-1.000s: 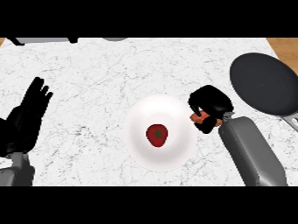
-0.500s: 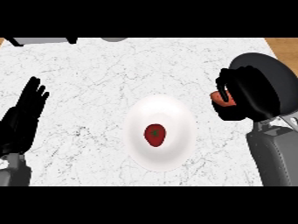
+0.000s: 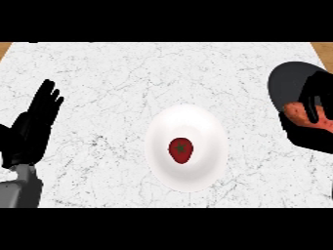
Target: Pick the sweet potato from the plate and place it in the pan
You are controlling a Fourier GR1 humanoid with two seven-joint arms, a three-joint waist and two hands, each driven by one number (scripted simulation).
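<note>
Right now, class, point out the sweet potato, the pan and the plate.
sweet potato (image 3: 296,115), head view, its orange left end.
pan (image 3: 287,82), head view, bare dark base.
plate (image 3: 188,117), head view, bare upper part.

Plate (image 3: 197,121) sits mid-counter (image 3: 118,73), with one small fruit (image 3: 180,149) on it. Pan (image 3: 288,80) is at the counter's right edge, apart from the plate. Right hand (image 3: 326,93) is over the pan, curled round the sweet potato (image 3: 299,115) — potato over the pan's near side. Left hand (image 3: 35,124) rests far left, fingers up.
</note>
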